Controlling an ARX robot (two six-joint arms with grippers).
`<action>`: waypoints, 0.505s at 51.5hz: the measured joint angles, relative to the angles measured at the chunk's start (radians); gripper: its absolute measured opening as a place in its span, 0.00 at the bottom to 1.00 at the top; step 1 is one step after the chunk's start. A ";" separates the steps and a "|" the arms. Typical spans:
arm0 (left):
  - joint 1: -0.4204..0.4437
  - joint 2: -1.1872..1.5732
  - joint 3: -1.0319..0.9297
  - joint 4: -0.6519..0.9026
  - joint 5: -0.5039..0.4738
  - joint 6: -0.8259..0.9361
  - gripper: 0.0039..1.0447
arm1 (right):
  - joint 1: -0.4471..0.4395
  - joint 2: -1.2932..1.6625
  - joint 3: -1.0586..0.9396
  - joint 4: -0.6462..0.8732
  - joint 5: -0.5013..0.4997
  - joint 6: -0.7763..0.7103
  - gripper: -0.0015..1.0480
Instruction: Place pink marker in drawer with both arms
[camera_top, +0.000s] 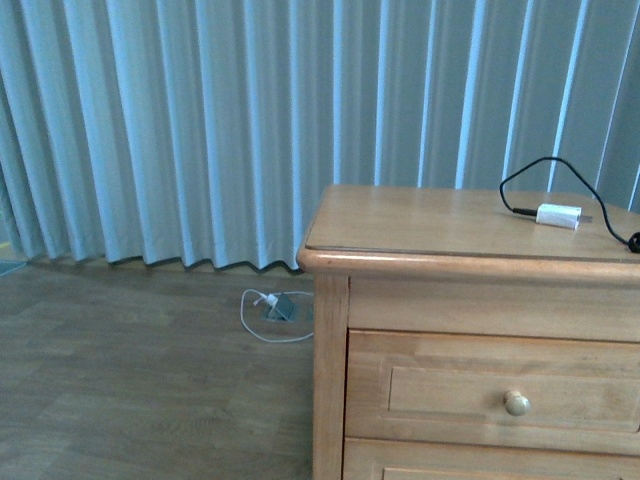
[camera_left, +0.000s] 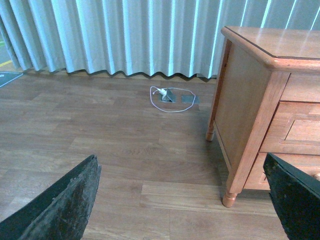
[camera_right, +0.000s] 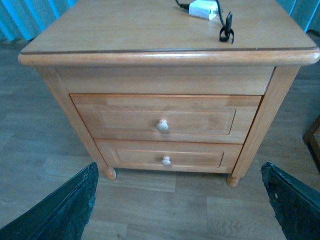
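Observation:
The drawer (camera_right: 130, 117), the taller upper one of two in a honey-coloured nightstand, is closed, with its round pale knob (camera_right: 162, 125) facing my right wrist camera. The front view shows its front (camera_top: 450, 390) at lower right. My right gripper (camera_right: 179, 170) is open over the floor in front of the nightstand, with nothing between its fingers. My left gripper (camera_left: 180, 165) is open above bare floor, off the nightstand's left side, also holding nothing. The pink marker is out of view in every frame. Neither arm shows in the front view.
A white charger block (camera_top: 558, 215) with a black cable lies on the nightstand top (camera_top: 420, 225). The shallower lower drawer (camera_right: 145, 156) is closed. A floor socket with a white cable (camera_left: 167, 95) sits near the pale blue curtain (camera_top: 200, 130).

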 joint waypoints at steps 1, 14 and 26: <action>0.000 0.000 0.000 0.000 0.000 0.000 0.95 | 0.000 -0.002 0.000 0.000 0.000 0.000 0.92; 0.000 0.000 0.000 0.000 0.000 0.000 0.95 | -0.011 -0.077 -0.176 0.372 0.050 -0.032 0.66; 0.000 0.000 0.000 0.000 0.000 0.000 0.95 | -0.012 -0.157 -0.281 0.397 0.051 -0.042 0.27</action>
